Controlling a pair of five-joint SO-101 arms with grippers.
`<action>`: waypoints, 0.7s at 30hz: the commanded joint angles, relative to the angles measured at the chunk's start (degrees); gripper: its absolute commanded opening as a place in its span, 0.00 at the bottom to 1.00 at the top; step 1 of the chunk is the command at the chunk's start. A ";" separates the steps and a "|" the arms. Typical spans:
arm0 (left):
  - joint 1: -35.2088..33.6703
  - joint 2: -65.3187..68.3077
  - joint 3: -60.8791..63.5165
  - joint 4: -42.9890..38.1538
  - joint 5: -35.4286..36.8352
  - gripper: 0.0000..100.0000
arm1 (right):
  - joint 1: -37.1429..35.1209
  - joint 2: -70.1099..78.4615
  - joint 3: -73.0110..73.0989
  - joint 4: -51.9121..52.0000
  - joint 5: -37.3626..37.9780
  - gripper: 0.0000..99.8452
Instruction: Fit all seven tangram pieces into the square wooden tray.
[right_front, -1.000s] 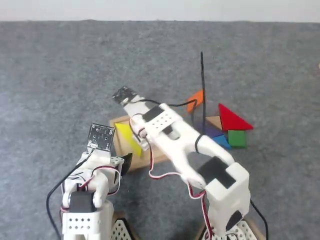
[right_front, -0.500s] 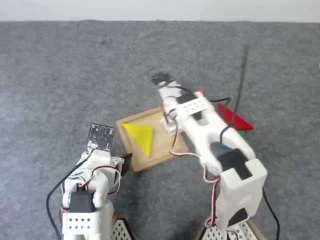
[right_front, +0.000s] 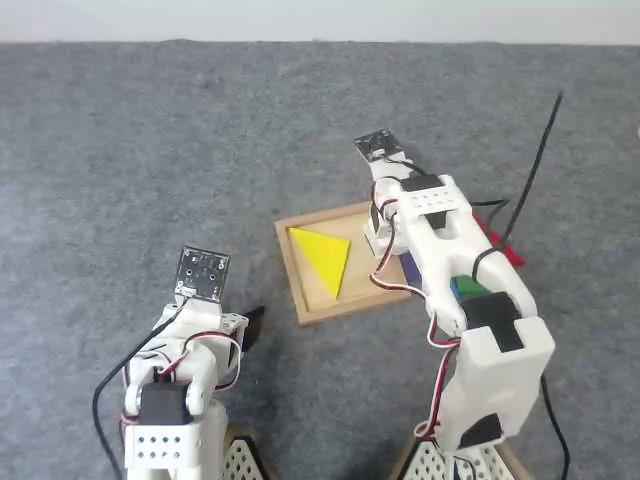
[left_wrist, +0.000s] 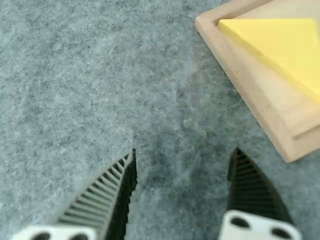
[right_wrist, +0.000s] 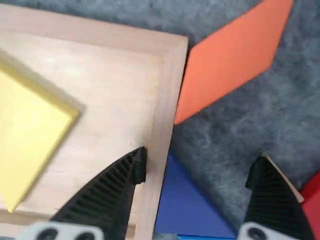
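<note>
Wooden and square, the tray (right_front: 291, 272) lies on grey carpet (right_front: 150, 130) with the yellow triangle (right_front: 325, 258) flat inside it, toward the side nearest the left arm (right_front: 180, 370). The right arm (right_front: 450, 270) stretches forward over the tray's opposite rim. The right gripper (right_wrist: 200, 165) holds nothing; its jaws are spread astride that rim, one finger over bare wood inside, the other over carpet outside. Bare wood shows between triangle and rim. Just outside the rim lie the orange piece (right_wrist: 230, 60) and the blue piece (right_wrist: 187, 200), both touching it. The left gripper (left_wrist: 185, 155), fingers apart and holding nothing, hangs over carpet short of the tray's near corner.
</note>
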 joint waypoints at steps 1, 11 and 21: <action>0.09 0.53 -0.48 0.35 0.88 0.29 | 0.66 -3.30 -1.32 0.66 -0.79 0.32; 0.09 0.53 -0.48 0.35 0.88 0.29 | -11.74 -7.69 3.78 3.21 -2.20 0.32; 0.09 0.53 -0.48 0.35 0.88 0.29 | -21.93 -7.96 4.22 0.40 -2.37 0.32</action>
